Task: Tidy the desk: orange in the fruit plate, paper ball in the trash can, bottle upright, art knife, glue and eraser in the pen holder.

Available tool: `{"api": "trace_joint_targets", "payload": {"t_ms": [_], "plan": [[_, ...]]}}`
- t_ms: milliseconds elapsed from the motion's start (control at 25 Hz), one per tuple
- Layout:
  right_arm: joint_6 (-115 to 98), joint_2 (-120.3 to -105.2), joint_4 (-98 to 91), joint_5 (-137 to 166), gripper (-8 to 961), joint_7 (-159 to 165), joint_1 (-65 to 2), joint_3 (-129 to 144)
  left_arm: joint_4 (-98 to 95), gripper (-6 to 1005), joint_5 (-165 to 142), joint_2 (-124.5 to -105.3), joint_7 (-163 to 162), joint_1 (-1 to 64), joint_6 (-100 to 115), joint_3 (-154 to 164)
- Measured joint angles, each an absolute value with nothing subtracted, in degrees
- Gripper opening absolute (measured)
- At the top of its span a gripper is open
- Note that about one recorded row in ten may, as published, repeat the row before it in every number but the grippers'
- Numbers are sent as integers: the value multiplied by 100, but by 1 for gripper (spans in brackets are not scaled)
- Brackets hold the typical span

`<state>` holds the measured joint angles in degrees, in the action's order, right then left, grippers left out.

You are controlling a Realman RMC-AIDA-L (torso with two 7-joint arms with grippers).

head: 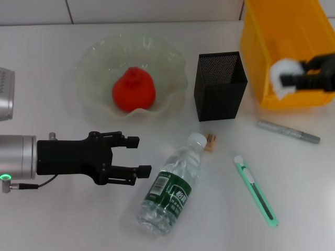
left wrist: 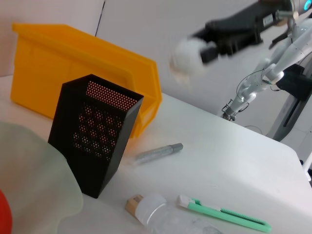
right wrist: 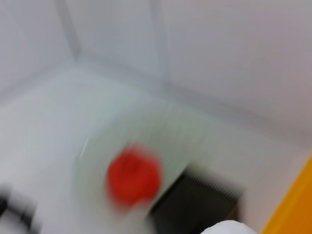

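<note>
Right gripper (head: 302, 75) pinches the light, crushable paper ball (head: 282, 76) at its side over the trash can (head: 261, 57); left gripper (head: 137, 155) open, empty.

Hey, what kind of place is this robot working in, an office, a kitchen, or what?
Most likely a lab bench staged as an office desk. A plain white table holds a black mesh pen holder, a green art knife and a yellow bin, and another robot arm on a stand shows in the left wrist view.
</note>
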<state>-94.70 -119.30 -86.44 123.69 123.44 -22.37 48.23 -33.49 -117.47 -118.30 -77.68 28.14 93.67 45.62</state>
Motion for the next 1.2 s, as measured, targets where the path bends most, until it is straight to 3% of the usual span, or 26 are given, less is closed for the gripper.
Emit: {"api": "trace_joint_targets", "payload": {"t_ms": [280, 520, 1200], "plan": [[-8470, -11931, -7370, 10433, 524, 10703, -1978, 3378, -3349, 826, -11747, -11830, -7802, 2852, 9369, 4574], [-7362, -11917, -5498, 9261, 576, 9004, -2150, 3043, -3349, 823, -11735, -11838, -7812, 2862, 9383, 4546], [-8097, -11756, -5009, 9322, 763, 8835, -2168, 2829, -3361, 816, -11575, -11834, -7889, 2857, 9420, 4428]]}}
